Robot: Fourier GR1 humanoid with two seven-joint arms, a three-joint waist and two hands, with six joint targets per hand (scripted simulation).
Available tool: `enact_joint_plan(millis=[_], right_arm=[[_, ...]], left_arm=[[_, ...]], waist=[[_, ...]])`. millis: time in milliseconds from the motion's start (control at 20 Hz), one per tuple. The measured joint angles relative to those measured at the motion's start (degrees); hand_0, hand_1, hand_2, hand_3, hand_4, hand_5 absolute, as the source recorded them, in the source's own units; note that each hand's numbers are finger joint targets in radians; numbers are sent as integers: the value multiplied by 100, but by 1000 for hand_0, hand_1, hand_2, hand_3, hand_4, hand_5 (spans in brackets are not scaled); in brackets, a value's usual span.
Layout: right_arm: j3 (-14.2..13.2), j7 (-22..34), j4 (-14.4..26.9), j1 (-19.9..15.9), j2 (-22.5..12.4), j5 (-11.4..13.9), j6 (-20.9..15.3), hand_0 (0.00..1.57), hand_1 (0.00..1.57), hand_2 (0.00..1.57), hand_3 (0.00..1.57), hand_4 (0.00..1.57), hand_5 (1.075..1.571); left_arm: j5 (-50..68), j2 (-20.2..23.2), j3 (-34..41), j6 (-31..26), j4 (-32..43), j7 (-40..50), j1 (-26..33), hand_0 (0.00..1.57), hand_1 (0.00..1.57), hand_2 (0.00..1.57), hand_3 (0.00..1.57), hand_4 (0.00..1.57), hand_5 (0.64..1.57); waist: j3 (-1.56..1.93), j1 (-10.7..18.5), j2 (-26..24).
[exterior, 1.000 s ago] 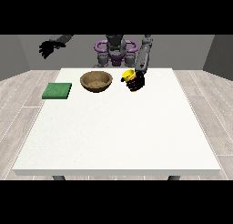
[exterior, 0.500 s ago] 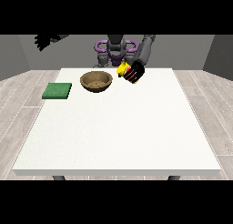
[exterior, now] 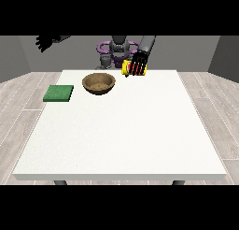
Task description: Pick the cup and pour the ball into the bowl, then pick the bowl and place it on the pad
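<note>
Yellow cup (exterior: pixel 126 68) sits up in the air, clamped in the curled fingers of the hand at the view's right (exterior: pixel 138 65), tipped on its side just right of the wooden bowl (exterior: pixel 99 83). The other hand (exterior: pixel 45 42) hangs high at far left (fingers spread, holding nothing). The green pad (exterior: pixel 59 93) lies left of the bowl.

- My robot hand (exterior: pixel 138 65) at the view's right hangs off a bent arm, raised above the counter (exterior: pixel 121 131), fingers curled round the yellow cup (exterior: pixel 126 68).
- My robot hand (exterior: pixel 45 42) at the view's left is lifted high and out to the side, fingers spread, holding nothing.
</note>
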Motion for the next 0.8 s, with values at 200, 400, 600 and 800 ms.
enact_joint_plan(millis=[200,400,600,800], right_arm=[[-25,-34,274,10,-42,37,74,0,0,0,0,651,1564],[-47,-162,531,-99,-69,48,185,0,0,0,0,657,1562],[34,-214,678,-345,-28,137,156,0,0,0,0,669,1561],[102,-143,822,-545,-8,172,144,0,0,0,0,676,1561]], left_arm=[[-638,-311,-474,-408,110,1050,-322,786,786,1571,1252,1061,1569],[-1100,-476,-958,-811,-119,1904,-443,804,804,1571,1232,904,1570],[-1478,-541,-1500,-1402,-455,2698,-577,415,415,1508,1286,702,1565],[-1688,-565,-2022,-2180,-909,3090,-605,0,0,1085,1421,823,1571]], waist=[[-6,61,-152],[-11,18,-118],[-13,-103,-64],[-15,-205,-84]])
